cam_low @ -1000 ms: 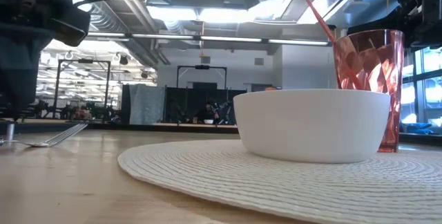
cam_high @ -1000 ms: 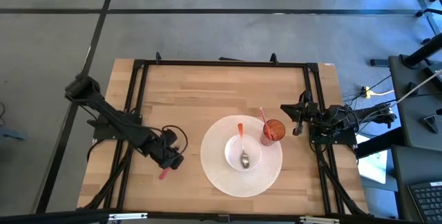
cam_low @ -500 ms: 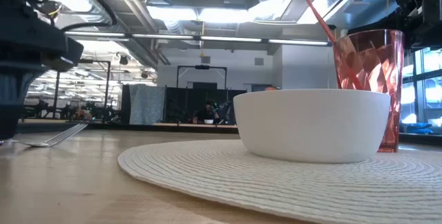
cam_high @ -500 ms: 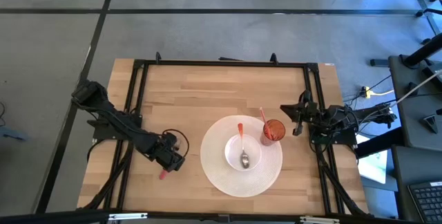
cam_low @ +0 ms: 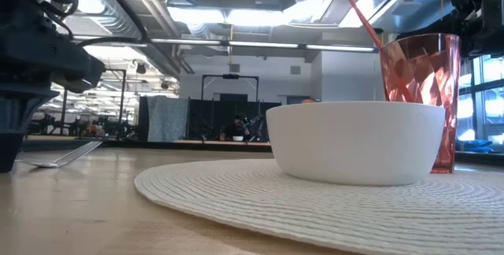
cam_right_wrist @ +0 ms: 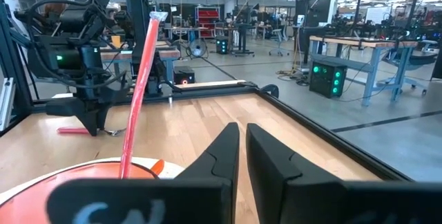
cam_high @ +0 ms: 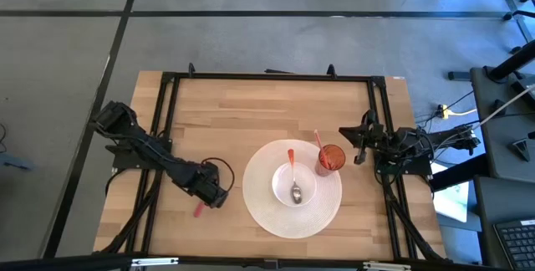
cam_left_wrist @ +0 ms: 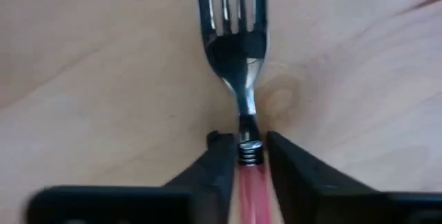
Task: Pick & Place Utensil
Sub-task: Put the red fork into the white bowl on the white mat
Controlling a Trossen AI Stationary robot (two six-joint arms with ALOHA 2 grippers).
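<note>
A fork with a pink handle and metal tines lies flat on the wooden table, left of the round white placemat. In the low view the fork rests on the tabletop. My left gripper is down at the fork and open, with one finger on each side of the handle. My right gripper waits shut at the table's right side, behind the red cup. My left gripper comes down from above, its fingers lying close on each side of the fork's pink handle, just behind the metal neck. Whether the fingers touch the handle, I cannot tell. The fork lies flat on the table.
A white bowl sits in the middle of the placemat and holds a spoon with an orange handle. The red cup with a red straw stands on the mat's right rim. A black frame borders the table.
My left gripper has moved a little toward the table's right and near edges and has come down over the fork's handle. The fork has stayed where it lay. The right arm has kept still.
</note>
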